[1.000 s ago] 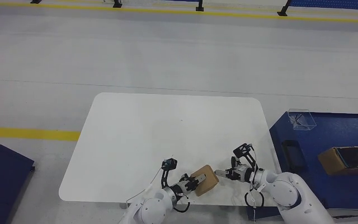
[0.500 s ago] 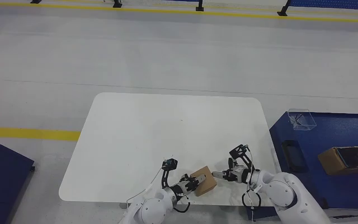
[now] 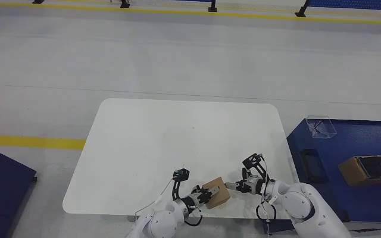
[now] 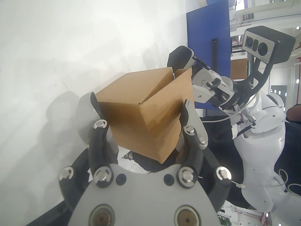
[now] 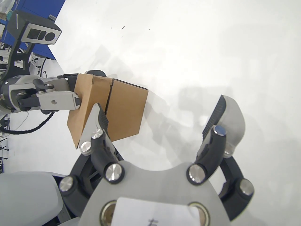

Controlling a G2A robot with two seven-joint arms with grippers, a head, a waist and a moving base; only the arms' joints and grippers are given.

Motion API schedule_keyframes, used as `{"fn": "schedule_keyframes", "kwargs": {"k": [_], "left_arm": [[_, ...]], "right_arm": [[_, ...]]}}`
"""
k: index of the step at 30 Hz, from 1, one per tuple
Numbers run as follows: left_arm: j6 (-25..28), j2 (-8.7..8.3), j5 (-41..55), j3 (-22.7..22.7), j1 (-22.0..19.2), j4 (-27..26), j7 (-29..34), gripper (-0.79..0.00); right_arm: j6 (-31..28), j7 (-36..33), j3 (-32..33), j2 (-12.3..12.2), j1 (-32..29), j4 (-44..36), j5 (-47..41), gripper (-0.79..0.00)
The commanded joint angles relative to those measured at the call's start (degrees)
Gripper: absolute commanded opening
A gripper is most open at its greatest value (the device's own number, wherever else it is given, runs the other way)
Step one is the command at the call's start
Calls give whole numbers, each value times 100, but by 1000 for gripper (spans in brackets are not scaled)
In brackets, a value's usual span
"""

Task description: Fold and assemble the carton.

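The left pincer point(image 4: 140, 102) pinches the brown cardboard carton point(image 4: 145, 111) by two opposite sides over the white table point(image 3: 178, 137), with the spread right pincer point(image 5: 160, 104) just beside its far end.

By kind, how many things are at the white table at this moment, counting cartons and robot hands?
Brown carton: 1
Robot hands: 2, the left hand shut on the carton and the right hand open
Total: 3
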State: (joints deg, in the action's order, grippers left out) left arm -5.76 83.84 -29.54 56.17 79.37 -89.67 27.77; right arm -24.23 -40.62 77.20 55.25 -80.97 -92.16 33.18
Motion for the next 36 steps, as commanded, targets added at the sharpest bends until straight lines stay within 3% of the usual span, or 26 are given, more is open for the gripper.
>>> {"fn": "schedule_keyframes", "kwargs": {"k": [1, 20, 27, 31, 33, 36], "left_arm": [[-6, -3, 17, -8, -9, 6, 5, -203], [-197, -33, -89, -136, -150, 164, -17, -191], [-262, -40, -112, -164, -169, 172, -77, -191], [-190, -55, -48, -123, -120, 86, -158, -148], [-145, -67, -49, -97, -79, 7, -203, 0], [1, -96, -102, -18, 35, -173, -415, 0]], "right_arm": [[-3, 2, 0, -1, 1, -10, -17, 0], [14, -44, -86, -5, 65, 72, -3, 0], [17, -81, 1, -11, 53, -1, -383, 0], [-64, -268, -18, -35, -9, -61, -199, 0], [-8, -275, -58, -34, -15, -51, -93, 0], [106, -183, -64, -27, 19, -20, -82, 0]]}}
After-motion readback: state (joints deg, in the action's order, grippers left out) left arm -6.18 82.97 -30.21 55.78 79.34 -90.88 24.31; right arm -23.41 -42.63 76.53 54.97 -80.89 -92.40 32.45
